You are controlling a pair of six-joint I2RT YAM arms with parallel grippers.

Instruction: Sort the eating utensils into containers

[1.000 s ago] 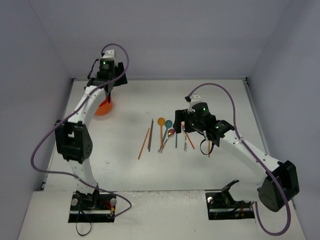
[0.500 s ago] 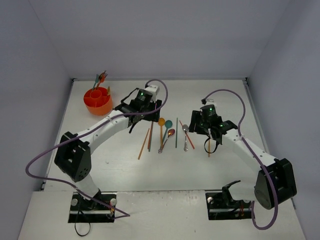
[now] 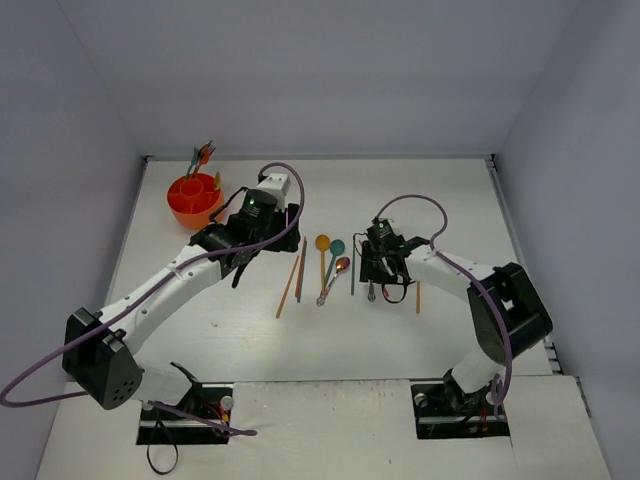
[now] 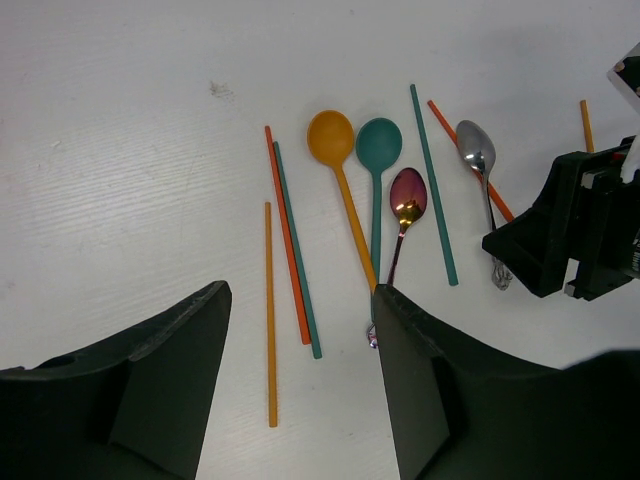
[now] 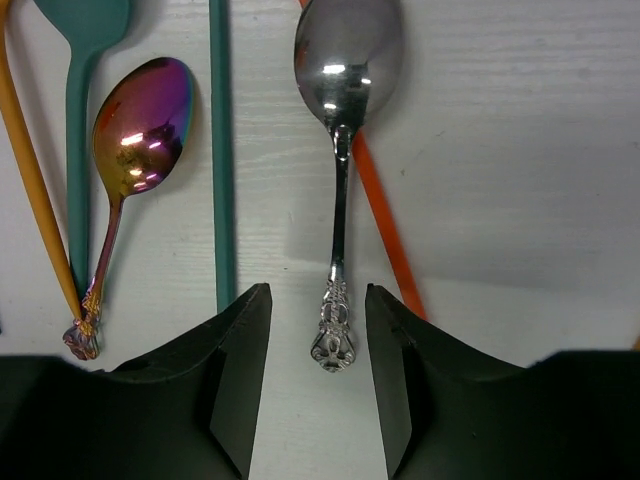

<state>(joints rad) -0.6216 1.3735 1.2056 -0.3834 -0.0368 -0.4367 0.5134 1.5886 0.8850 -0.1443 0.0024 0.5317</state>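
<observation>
Above the table (image 3: pixel 430 200), open right jaws straddle the silver spoon (image 5: pixel 340 200); left jaws gape empty.

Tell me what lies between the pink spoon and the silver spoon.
A single teal chopstick lies there, seen clearly in the right wrist view.

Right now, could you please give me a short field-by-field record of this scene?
left gripper: open, empty, above the chopsticks
right gripper: open, straddling the handle end of the silver spoon
silver spoon: flat on the table, lying across an orange chopstick
other spoons: orange spoon, teal spoon, iridescent pink spoon, side by side
cup: orange, far left corner, utensils standing in it
</observation>
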